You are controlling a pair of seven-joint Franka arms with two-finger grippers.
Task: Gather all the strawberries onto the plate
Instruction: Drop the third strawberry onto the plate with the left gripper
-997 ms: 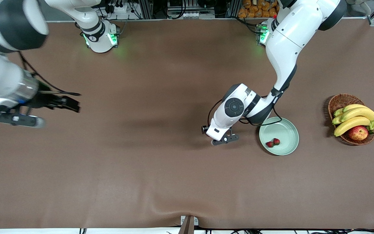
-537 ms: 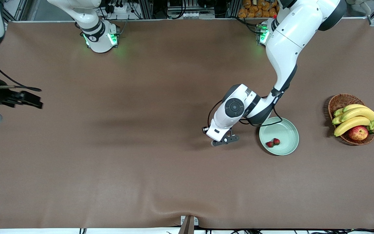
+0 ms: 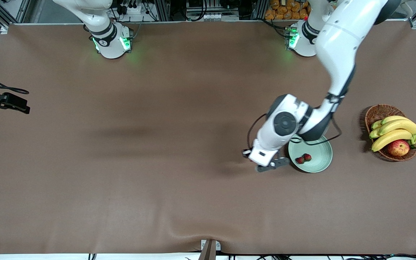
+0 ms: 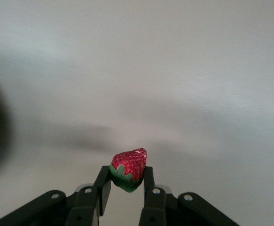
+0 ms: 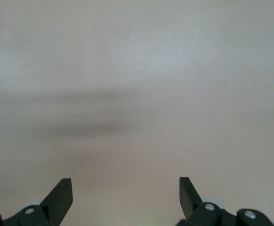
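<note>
A small red strawberry [image 4: 129, 162] with a green cap is pinched between the fingers of my left gripper [image 4: 126, 173], which is shut on it. In the front view this left gripper [image 3: 273, 164] hangs just above the table beside the rim of the pale green plate [image 3: 320, 148], and the hand hides the held berry. Two more strawberries [image 3: 303, 158] lie side by side in the plate. My right gripper [image 5: 125, 184] is open and holds nothing, with only bare brown table under it. That arm is drawn back at its own end of the table.
A brown wicker basket [image 3: 377, 112] stands toward the left arm's end of the table, past the plate. It holds bananas [image 3: 395, 131] and a red-yellow apple [image 3: 398, 147]. The brown table mat has a raised wrinkle [image 3: 179, 225] near its front edge.
My left gripper shut on the strawberry and carried it sideways to the plate's rim. The right arm drew back toward its end of the table, nearly out of the front view.
</note>
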